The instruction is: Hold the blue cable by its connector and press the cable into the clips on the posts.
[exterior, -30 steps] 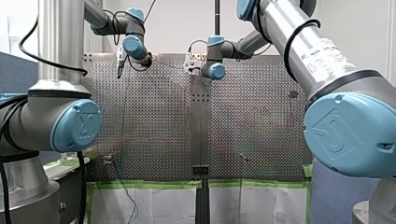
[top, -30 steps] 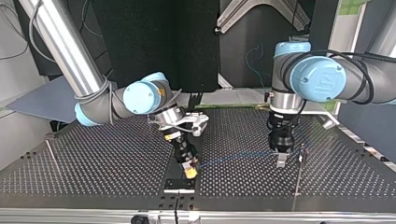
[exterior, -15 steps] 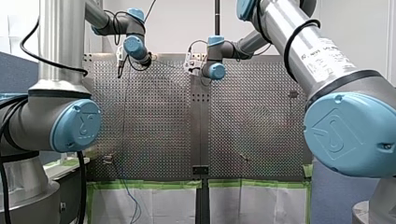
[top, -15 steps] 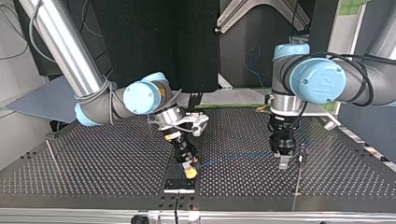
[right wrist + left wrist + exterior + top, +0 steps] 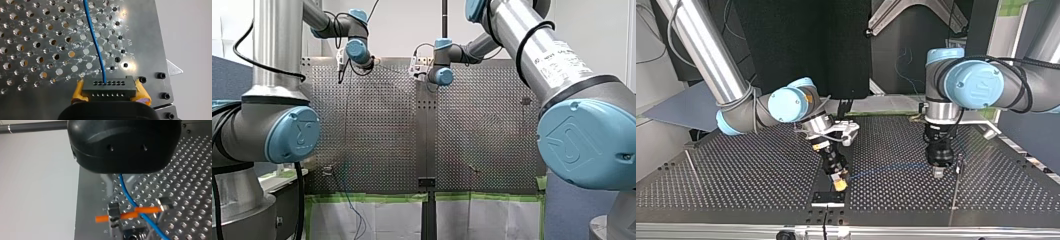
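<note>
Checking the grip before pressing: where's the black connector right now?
In the right wrist view, the black connector sits between my right gripper's yellow pads, blue cable running ahead.

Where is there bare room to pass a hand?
Top view: bare table between the slanted rod and my right tool, and at the view's right past the thin post. Crowded between it and my left tool, where the blue cable stretches.

Perforated metal desk (image 5: 751, 175), small black plate (image 5: 828, 198) on its middle seam, thin post (image 5: 955, 192) at top view's right, second post (image 5: 692, 167) at left.
</note>
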Tool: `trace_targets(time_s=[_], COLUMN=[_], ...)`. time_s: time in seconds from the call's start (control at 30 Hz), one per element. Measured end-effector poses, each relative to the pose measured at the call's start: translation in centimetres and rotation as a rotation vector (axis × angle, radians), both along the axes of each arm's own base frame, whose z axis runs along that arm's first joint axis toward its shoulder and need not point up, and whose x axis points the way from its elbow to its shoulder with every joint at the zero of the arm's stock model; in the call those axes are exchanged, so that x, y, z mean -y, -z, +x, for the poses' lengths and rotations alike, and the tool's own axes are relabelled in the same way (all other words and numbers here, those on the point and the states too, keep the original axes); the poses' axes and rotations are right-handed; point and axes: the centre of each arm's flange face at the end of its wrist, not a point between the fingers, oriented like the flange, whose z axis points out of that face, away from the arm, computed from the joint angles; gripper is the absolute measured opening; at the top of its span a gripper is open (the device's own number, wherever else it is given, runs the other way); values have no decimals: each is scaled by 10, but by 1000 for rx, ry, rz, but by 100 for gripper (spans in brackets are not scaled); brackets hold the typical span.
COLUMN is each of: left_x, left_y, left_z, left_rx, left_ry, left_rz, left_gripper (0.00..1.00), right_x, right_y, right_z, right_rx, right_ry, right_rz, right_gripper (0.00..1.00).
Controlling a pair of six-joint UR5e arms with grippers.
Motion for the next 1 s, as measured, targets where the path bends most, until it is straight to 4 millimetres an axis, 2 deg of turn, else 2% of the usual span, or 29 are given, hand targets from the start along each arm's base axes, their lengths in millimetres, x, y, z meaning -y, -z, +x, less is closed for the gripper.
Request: trace_targets(time_s=[0.4, 0.57, 0.67, 0.9, 1.0], left_x=[4, 10, 15, 37, 44], left_y=[4, 12, 25, 75, 87], left_z=[-1, -5, -7, -11, -14], left_rx=[7, -2, -10, -58, -72], left_ry=[3, 14, 19, 39, 47], left_rz=[-6, -5, -9, -7, -2], left_gripper=[0, 0, 0, 0, 0], right_x=[0, -2, -3, -11, -14], right_y=[2, 16, 28, 53, 64], right_z=[0, -3, -5, -5, -5], right_rx=[-4, -20, -31, -43, -47], right_ry=[0, 10, 19, 53, 76], right_rz=[3, 22, 38, 58, 57], right_gripper=[0, 0, 0, 0, 0])
